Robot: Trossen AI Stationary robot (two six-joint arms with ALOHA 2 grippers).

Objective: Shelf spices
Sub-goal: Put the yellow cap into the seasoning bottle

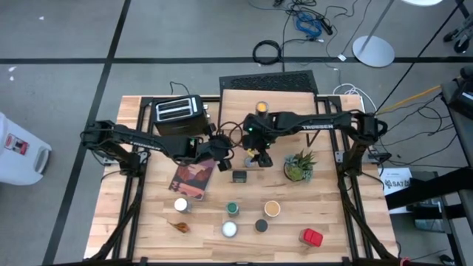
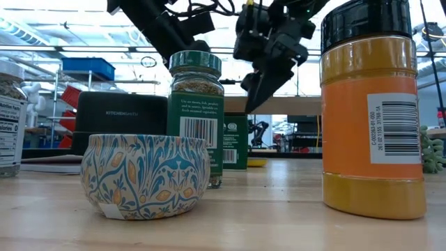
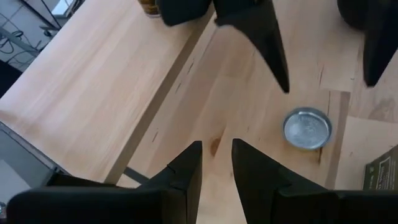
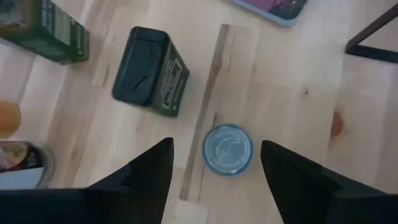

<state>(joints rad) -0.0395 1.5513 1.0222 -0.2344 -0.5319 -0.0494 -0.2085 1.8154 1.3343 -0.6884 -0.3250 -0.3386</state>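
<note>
A small round tin with a silver lid [image 4: 227, 149] stands on the table in front of the shelf [image 1: 270, 103]. My right gripper [image 4: 216, 144] hangs open above the tin, pointing steeply down, one finger on either side and clear of it. My left gripper [image 3: 216, 146] hovers just left of it near the book, with a narrow gap between its fingers and nothing in it. A yellow-topped jar [image 1: 261, 108] stands on the shelf's wooden top. A dark green tin [image 4: 151, 71] stands upright nearby. Several more spice jars [image 1: 233, 209] stand toward the near edge.
The black toaster [image 1: 177, 111] stands at the far left beside the shelf. A reddish book [image 1: 194, 177] lies left of centre, and a potted plant [image 1: 298, 166] stands to the right. A patterned tin [image 2: 145, 174] and an orange jar [image 2: 373, 104] stand near the front edge.
</note>
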